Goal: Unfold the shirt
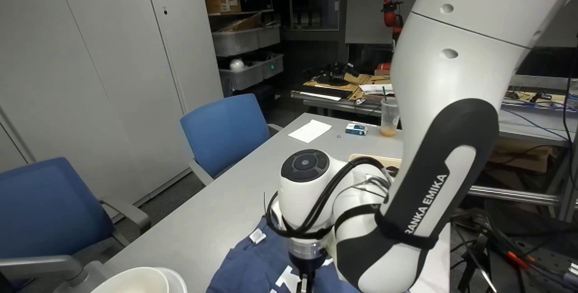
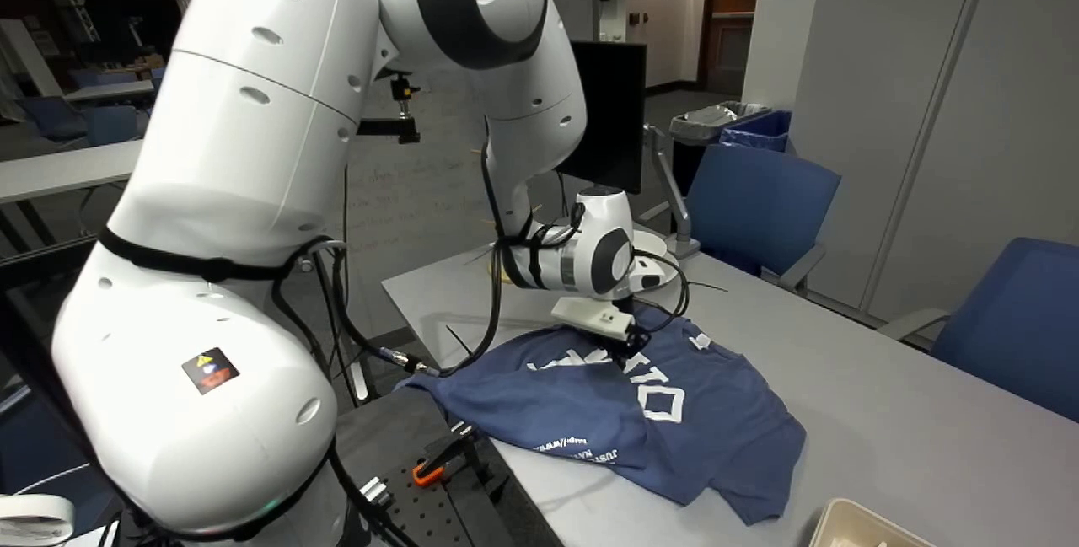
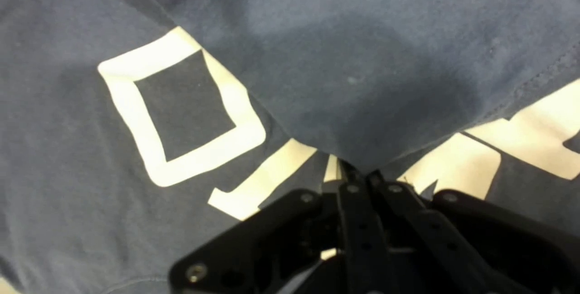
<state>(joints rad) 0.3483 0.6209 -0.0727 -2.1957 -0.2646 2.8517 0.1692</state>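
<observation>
The blue shirt (image 2: pixel 733 420) with white printed letters lies on the grey table in both exterior views, partly folded over itself. A folded flap (image 3: pixel 353 67) covers some of the lettering in the wrist view and narrows to a corner at my fingertips. My gripper (image 3: pixel 361 175) has its jaws closed together on that flap corner, low over the printed letters. In an exterior view the gripper (image 2: pixel 622 351) points down onto the middle of the shirt. The arm hides much of the shirt (image 1: pixel 253 266) in an exterior view, where only its near part and a white label show.
A cream tray (image 2: pixel 851 522) stands at the table's edge near the shirt's sleeve. White bowls (image 1: pixel 135 280) sit at a table corner. Paper (image 1: pixel 310 131), a small box (image 1: pixel 356 129) and a plastic cup (image 1: pixel 389 117) are farther along. Blue chairs (image 2: pixel 763 201) line one side.
</observation>
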